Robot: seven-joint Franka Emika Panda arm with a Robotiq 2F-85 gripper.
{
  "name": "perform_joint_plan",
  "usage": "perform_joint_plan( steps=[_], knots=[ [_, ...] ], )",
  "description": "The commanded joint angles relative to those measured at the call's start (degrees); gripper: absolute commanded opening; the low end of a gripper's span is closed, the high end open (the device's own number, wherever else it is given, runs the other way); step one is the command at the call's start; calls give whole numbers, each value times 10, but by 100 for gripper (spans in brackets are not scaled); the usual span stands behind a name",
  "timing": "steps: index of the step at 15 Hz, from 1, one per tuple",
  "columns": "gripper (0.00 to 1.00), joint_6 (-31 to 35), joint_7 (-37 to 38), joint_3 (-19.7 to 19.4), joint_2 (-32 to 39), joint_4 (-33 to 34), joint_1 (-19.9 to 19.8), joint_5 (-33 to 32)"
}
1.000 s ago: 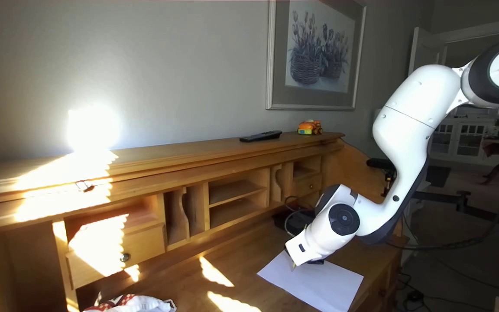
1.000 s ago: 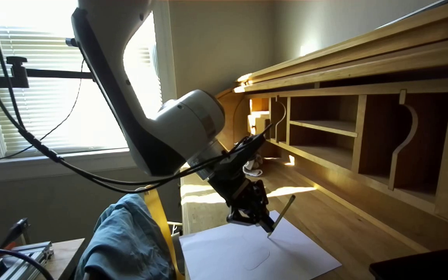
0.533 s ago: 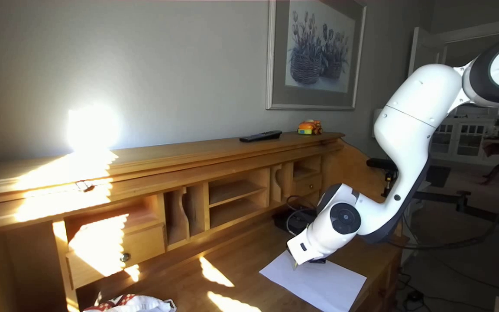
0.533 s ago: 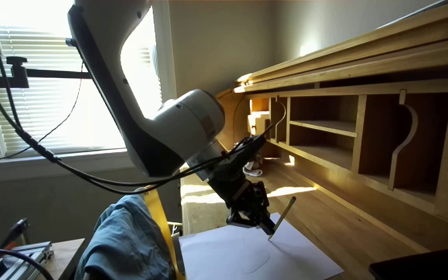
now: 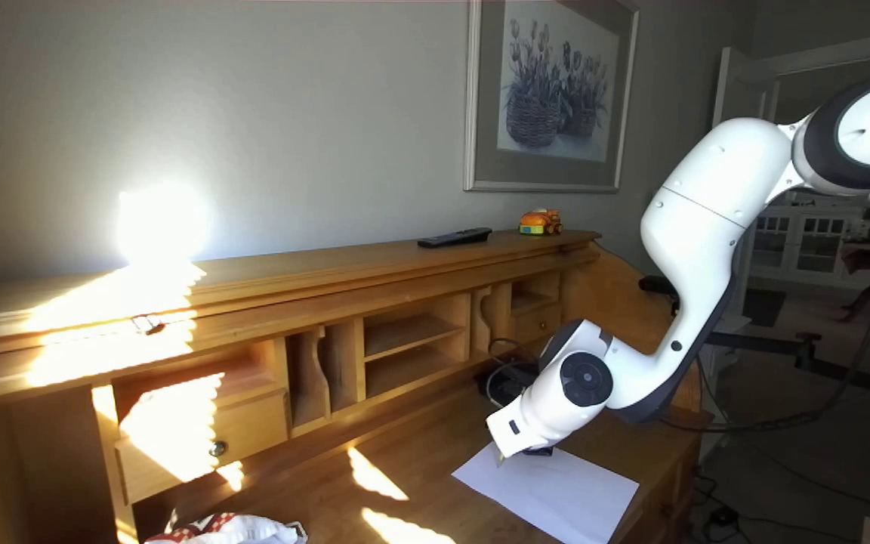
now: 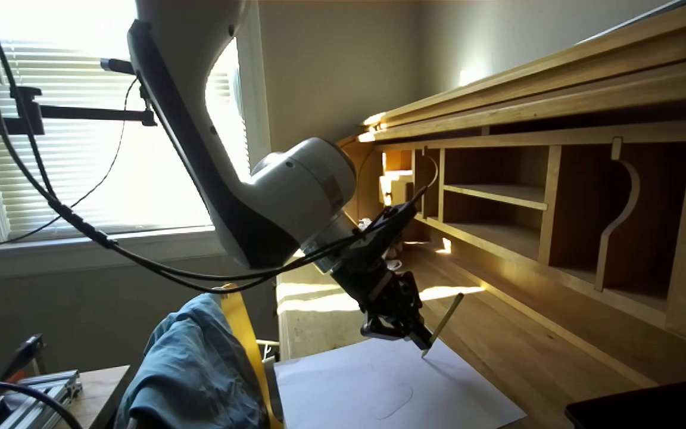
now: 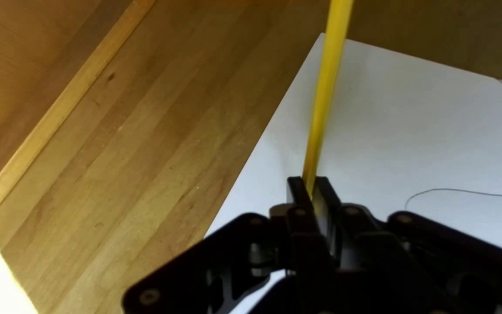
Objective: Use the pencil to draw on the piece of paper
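Nearest me: paper (image 6: 331,387), white, flat on the desk (image 6: 515,342), bearing a thin curved line (image 7: 473,191); pencil (image 7: 324,96), yellow, tilted, lower end at the paper, contact unclear; gripper (image 7: 308,185), black, pinching the pencil. Farther, atop the desk: remote (image 5: 455,238), black; past it, toy vehicle (image 5: 540,223), orange. Beyond, on the wall (image 5: 291,113): picture (image 5: 556,83), framed.
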Motion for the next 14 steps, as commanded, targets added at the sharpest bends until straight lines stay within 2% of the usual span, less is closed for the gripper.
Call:
perform_joint_plan(
  steps=[1,5,14],
  knots=[
    [2,-9,-15,3,25,33,3,1],
    [2,-5,-21,5,20,26,5,7],
    [2,-38,-64,-7,9,18,7,-33]
  ],
)
